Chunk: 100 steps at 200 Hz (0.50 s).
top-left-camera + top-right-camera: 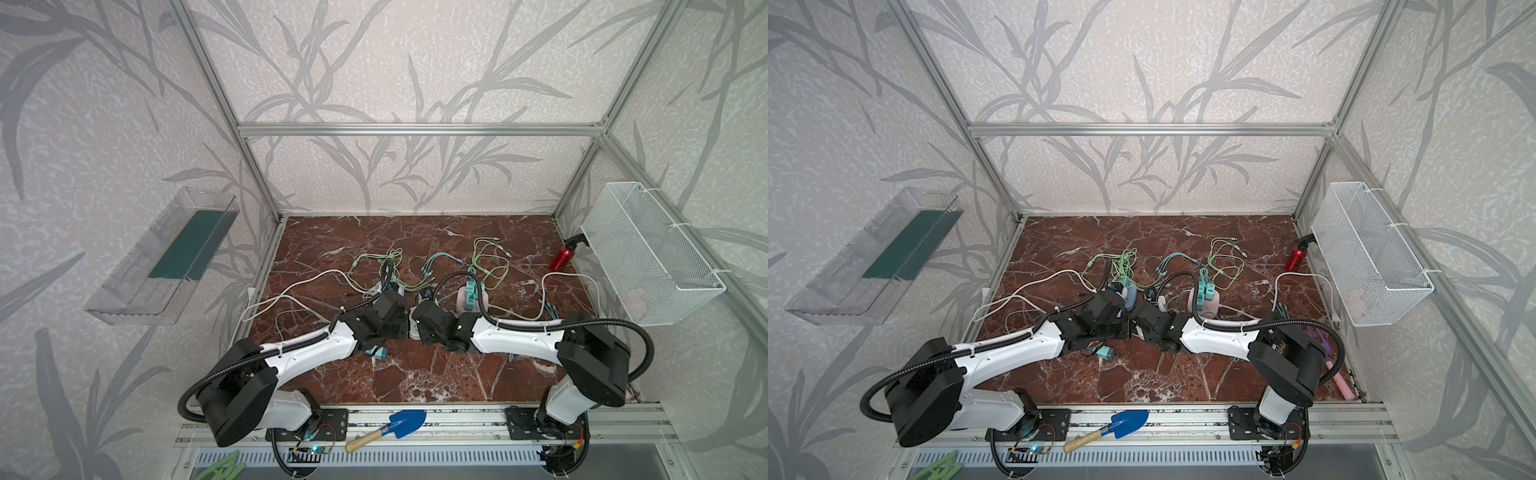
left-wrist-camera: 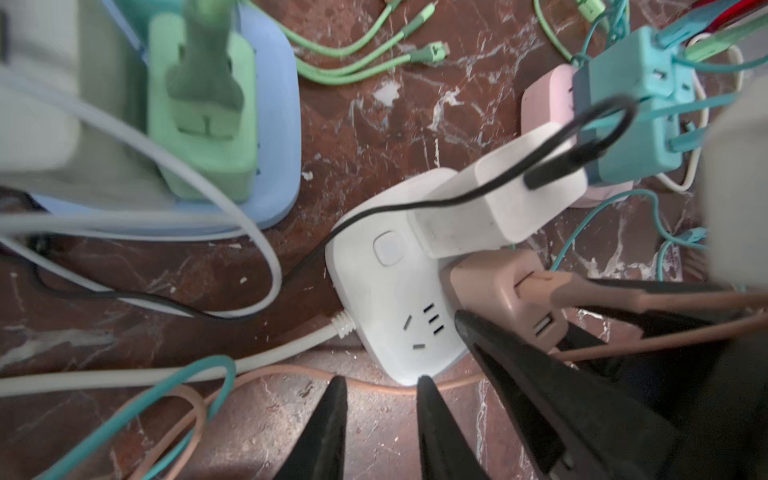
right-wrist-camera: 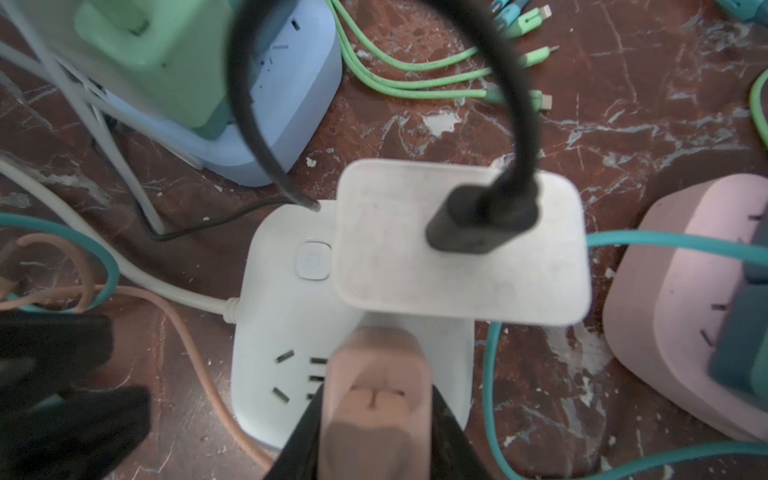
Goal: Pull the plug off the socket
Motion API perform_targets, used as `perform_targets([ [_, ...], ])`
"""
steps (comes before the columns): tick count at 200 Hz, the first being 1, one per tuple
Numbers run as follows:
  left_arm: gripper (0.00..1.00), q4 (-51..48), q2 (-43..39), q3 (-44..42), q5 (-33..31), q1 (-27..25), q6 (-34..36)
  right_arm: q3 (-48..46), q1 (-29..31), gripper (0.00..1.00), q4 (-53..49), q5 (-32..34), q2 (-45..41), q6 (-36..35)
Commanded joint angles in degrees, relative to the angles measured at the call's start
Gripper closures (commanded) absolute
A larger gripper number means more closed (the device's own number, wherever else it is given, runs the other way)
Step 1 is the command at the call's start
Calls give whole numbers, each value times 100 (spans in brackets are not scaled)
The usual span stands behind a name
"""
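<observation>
Red-brown marble tabletop [image 1: 415, 374], leaf-papered walls [image 1: 415, 62]; red bottle [image 1: 560, 258] at 2 o'clock. We see the right gripper [image 3: 376, 399] clamping the beige plug [image 3: 376, 365] in the white socket [image 3: 270, 332]; left gripper [image 2: 380, 380] slightly parted, empty.

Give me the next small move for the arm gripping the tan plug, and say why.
Likely lift the right gripper straight off the white square power socket: its jaws are shut on the pinkish-tan plug, which looks fully seated, and the left gripper is still moving, open, off to the socket's side, not bracing it.
</observation>
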Motion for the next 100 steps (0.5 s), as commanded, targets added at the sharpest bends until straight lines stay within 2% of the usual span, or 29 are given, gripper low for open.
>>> perform_targets([
  [1, 70, 31, 183, -83, -102, -25, -215, -112, 16, 65, -42, 202, -236, -12],
  [76, 69, 112, 835, 229, -158, 145, -359, -278, 16, 65, 39, 155, -368, -42],
  [100, 69, 190, 872, 310, -78, 154, -207, -305, 22, 65, 87, 126, -380, -91],
])
